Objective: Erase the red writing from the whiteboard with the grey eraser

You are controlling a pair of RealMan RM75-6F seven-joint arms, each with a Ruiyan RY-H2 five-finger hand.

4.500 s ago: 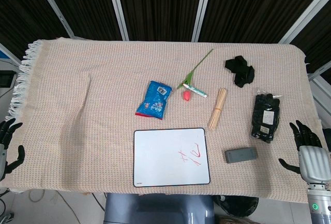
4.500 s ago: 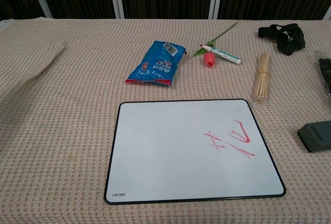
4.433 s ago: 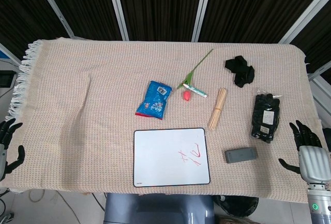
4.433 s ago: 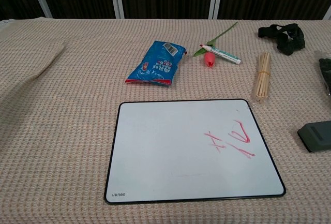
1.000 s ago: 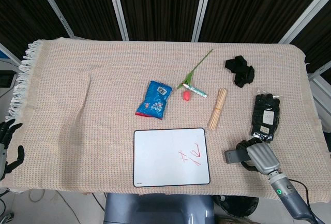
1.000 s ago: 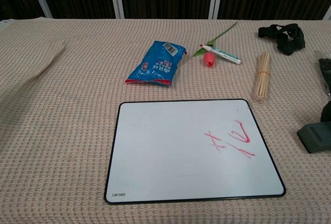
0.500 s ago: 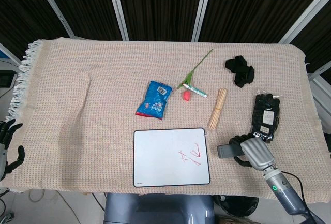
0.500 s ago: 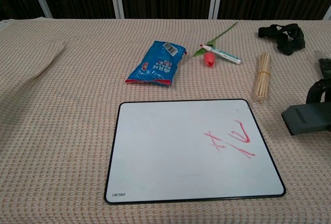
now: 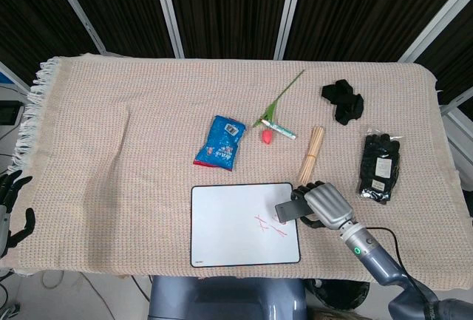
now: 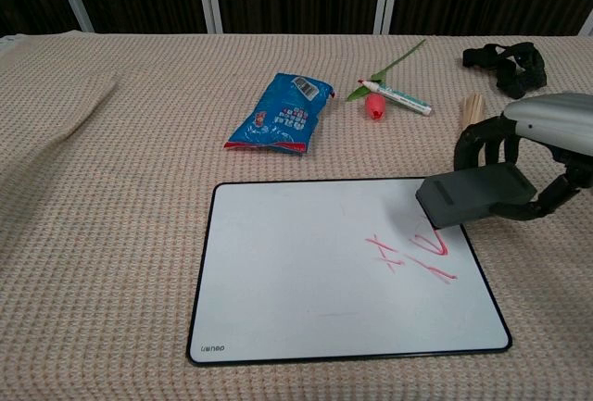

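The whiteboard point(image 9: 229, 224) point(image 10: 306, 281) lies flat near the table's front edge, with red writing point(image 9: 267, 225) point(image 10: 412, 257) on its right part. My right hand point(image 9: 325, 203) point(image 10: 542, 156) grips the grey eraser point(image 9: 288, 208) point(image 10: 474, 194) and holds it over the board's upper right corner, above the top of the red marks. Whether the eraser touches the board I cannot tell. My left hand point(image 9: 9, 213) hangs off the table's left edge, fingers spread, holding nothing.
Behind the board lie a blue snack packet point(image 9: 221, 143) point(image 10: 278, 112), a marker pen point(image 9: 278, 129) point(image 10: 397, 95) with a small red object point(image 9: 265, 137), a green stem point(image 9: 282, 94), a bundle of wooden sticks point(image 9: 311, 153), black straps point(image 9: 344, 101) and a black packet point(image 9: 380, 166).
My right hand took the eraser off the cloth at the right and carried it left, from beside the board to over its upper right corner. The left hand stayed still.
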